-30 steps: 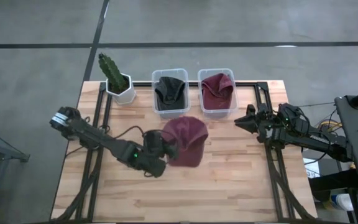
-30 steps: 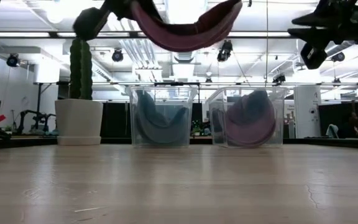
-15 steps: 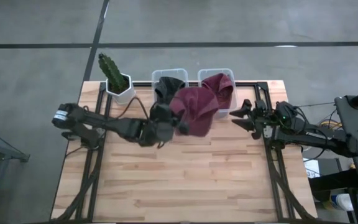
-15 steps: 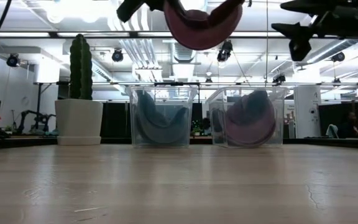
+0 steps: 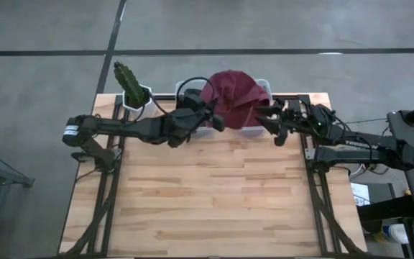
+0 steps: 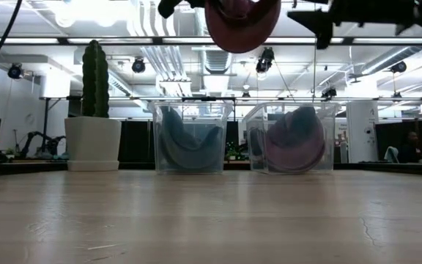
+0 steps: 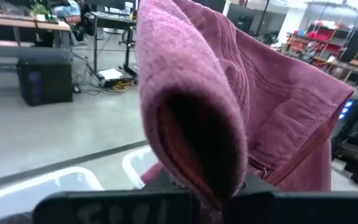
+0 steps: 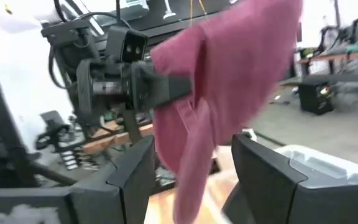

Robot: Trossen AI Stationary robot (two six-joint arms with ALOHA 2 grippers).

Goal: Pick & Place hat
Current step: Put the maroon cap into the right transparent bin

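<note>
Hat (image 5: 233, 95) in left gripper (image 5: 213, 119)

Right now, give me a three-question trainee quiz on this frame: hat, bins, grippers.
1. True or false: the left gripper is shut on the maroon hat.
2. The held hat hangs over which bin? A) the bin that already holds a maroon hat B) the bin with a dark hat C) the cactus pot
3. Fill in: the right gripper has its fingers ____, straddling a hanging edge of the hat in its wrist view.

Key
1. True; the hat is pinched and carried above the table.
2. A.
3. Open; it is beside the hat, not yet gripping.
</note>
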